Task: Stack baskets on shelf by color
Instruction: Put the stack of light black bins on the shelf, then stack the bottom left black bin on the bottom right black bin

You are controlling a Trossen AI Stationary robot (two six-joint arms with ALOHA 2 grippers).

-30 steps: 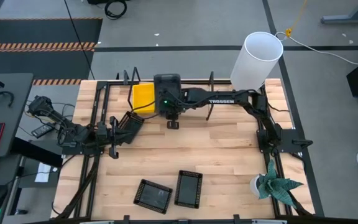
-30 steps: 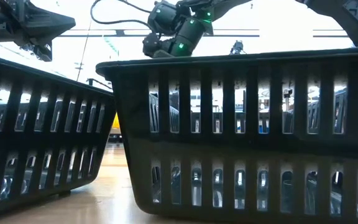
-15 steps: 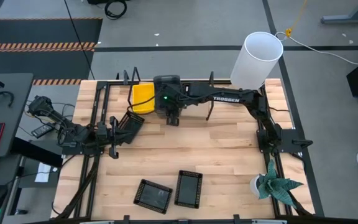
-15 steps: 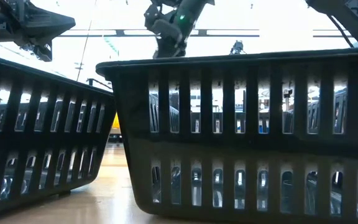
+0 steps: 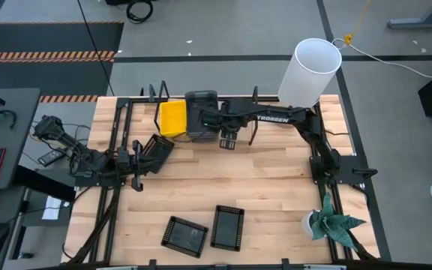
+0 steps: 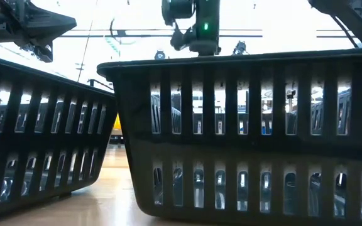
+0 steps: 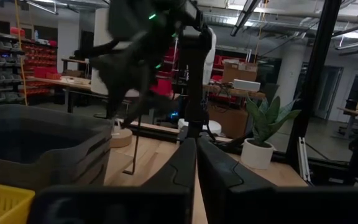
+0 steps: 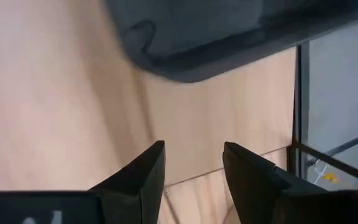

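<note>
A yellow basket [image 5: 172,118] and a grey basket [image 5: 201,112] sit side by side on the shelf [image 5: 141,112] at the table's far side. Both also show in the left wrist view, the grey one [image 7: 36,149] and the yellow one [image 7: 2,205]. Two black mesh baskets [image 5: 184,235] [image 5: 227,226] rest on the tabletop near the front edge. They fill the low view [image 6: 43,138] [image 6: 250,138]. My right gripper [image 5: 229,139] is open and empty, just right of the grey basket, whose corner [image 8: 185,50] shows in its wrist view. My left gripper [image 5: 156,146] is shut and empty, near the yellow basket.
Thin black upright dividers [image 5: 255,96] stand on the shelf. A tall white cylinder [image 5: 310,71] stands at the far right corner and a potted plant [image 5: 328,221] at the near right. Bare tabletop [image 5: 276,195] lies between the shelf and the black baskets.
My right gripper has gone toward the table's right edge, away from the grey basket, and has turned about. The grey basket stays on the shelf beside the yellow one.
</note>
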